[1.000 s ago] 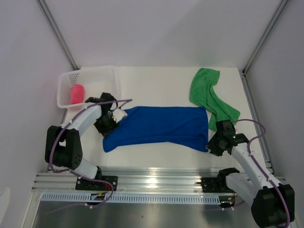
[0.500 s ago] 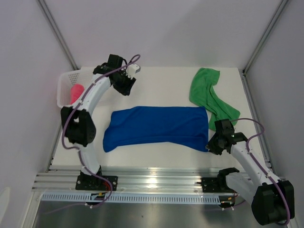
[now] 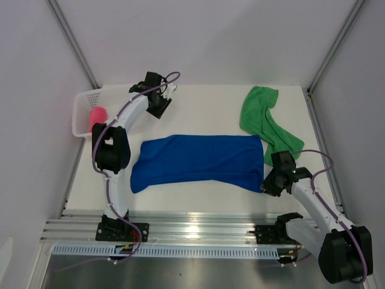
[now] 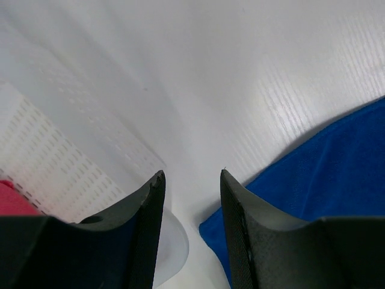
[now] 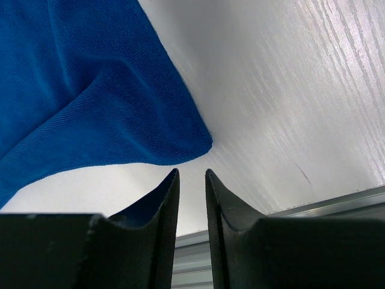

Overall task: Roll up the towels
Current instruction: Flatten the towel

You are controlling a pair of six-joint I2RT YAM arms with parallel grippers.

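A royal blue towel (image 3: 198, 161) lies spread flat across the middle of the table. The green towel (image 3: 264, 120) lies crumpled at the back right. A pink-red towel (image 3: 97, 117) sits rolled inside the white basket (image 3: 81, 123). My left gripper (image 3: 157, 102) is raised over the back of the table, right of the basket and well clear of the blue towel. In the left wrist view it (image 4: 191, 174) is open and empty, with the blue towel (image 4: 325, 168) below right. My right gripper (image 5: 191, 171) is narrowly open and empty just short of the blue towel's near right corner (image 5: 180, 135).
The basket (image 4: 54, 162) stands at the back left by the left wall. Frame posts rise at both back corners. A metal rail (image 3: 192, 232) runs along the near edge under the arm bases.
My left arm has lifted off the blue towel's left end and swung back beside the basket. Both grippers' jaws have narrowed. The right arm has hardly moved.
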